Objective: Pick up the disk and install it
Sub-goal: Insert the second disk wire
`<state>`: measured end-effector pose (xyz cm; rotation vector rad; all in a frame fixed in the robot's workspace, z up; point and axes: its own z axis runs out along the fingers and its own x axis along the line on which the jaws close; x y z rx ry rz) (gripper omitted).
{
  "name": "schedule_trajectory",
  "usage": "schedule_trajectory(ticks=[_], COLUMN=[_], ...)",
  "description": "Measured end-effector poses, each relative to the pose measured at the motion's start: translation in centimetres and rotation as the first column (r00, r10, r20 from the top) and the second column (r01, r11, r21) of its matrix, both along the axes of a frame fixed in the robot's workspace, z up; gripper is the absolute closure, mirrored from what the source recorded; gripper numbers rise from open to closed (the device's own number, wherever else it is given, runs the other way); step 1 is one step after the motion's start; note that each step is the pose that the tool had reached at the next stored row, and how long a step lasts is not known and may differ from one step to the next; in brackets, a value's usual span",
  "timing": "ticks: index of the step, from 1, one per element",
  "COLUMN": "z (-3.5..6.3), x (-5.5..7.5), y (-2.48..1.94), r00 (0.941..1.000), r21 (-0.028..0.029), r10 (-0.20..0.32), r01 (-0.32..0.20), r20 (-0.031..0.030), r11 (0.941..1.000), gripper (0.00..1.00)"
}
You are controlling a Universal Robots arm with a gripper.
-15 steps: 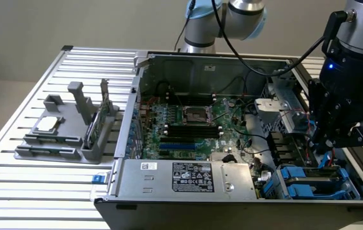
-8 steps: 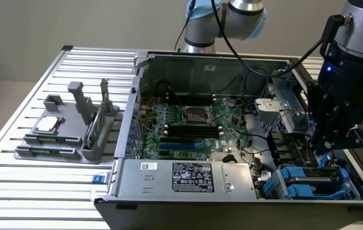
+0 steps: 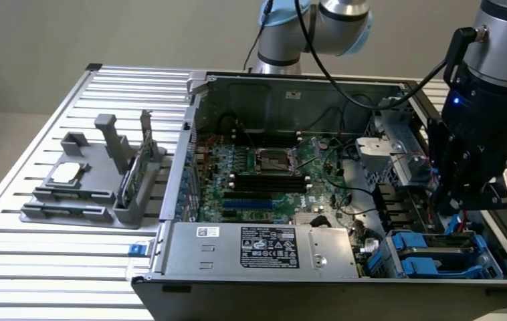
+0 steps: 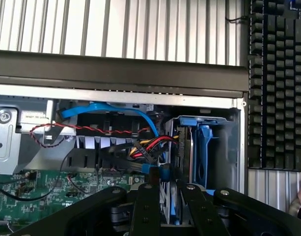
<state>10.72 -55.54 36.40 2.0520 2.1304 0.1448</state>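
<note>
Table: a slatted metal table (image 3: 21, 221) carries an open computer case (image 3: 289, 83) lying on its side, and a grey holder (image 3: 93, 200) near the table's edge on the exterior view's left.
Gripper: the gripper (image 3: 459, 200) hangs over the case's corner nearest the table's front edge, on the exterior view's right, just above the drive bay. In the wrist view the gripper (image 4: 170, 188) has its fingers (image 4: 146, 196) part open around a thin slab.
Disk: the disk (image 4: 166, 199) sits between the fingers, silver with a strip of blue along one side, above the bay and among the cables.
Disk orientation: it stands on edge, its thin side facing the wrist camera and its broad faces upright. These faces run parallel to the blue carrier (image 4: 204, 147) standing in the bay just beside it. Its long axis seems to follow the fingers down into the case, though most of its length is hidden.
Bay: blue carriers (image 3: 432, 257) fill the bay in that corner. Red, yellow and black cables (image 4: 145, 145) and a blue cable (image 4: 101, 109) run just beside it.
Case interior: a green motherboard (image 3: 263, 167) lies in the middle, with a grey power supply (image 3: 263, 247) along the case's front side.
Holder: a square silver chip (image 3: 66, 172) rests on it, and a green card (image 3: 133, 175) stands upright in a slot.
Beside the case: a black keyboard (image 4: 278, 83) lies on the table.
</note>
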Motion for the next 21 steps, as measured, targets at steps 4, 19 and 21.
schedule_trajectory(ticks=[4, 19, 21], z=[-0.19, -0.73, -0.87], x=[0.0, -0.05, -0.06], y=[0.0, -0.27, -0.37], r00=[1.0, 0.9998, 0.9997], r21=[0.0001, -0.0003, -0.0001], r10=[-0.004, -0.013, -0.014], r01=[0.004, 0.013, 0.014], r20=[0.0, -0.0128, -0.0173], r11=[1.0, 0.9999, 0.9999], gripper=[0.84, 0.84, 0.84])
